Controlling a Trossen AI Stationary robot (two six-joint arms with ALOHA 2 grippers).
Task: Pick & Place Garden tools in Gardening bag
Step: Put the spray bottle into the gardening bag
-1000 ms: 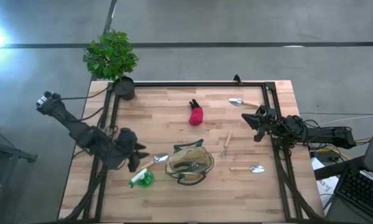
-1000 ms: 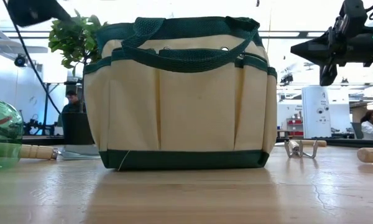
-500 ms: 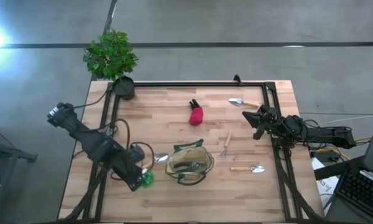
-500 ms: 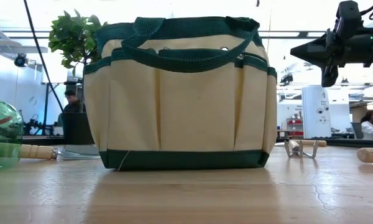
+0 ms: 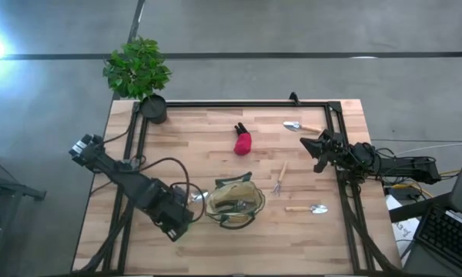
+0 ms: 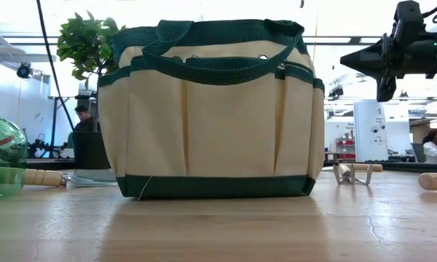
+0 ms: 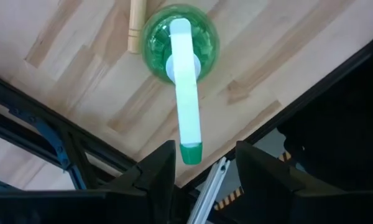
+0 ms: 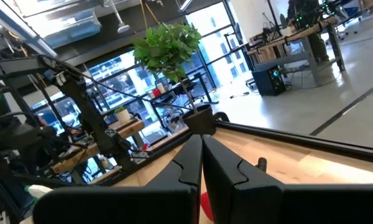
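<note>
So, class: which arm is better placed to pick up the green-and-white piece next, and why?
The left. Its tool hovers open directly above the green-and-white piece, beside the gardening bag. The right tool waits shut at the table's far right edge, with the bag between it and the piece.

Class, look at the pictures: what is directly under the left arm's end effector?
The left end effector is open above the green-and-white spray bottle standing on the wooden table. A wooden trowel handle lies beside the bottle. From above, the arm covers the bottle.
</note>
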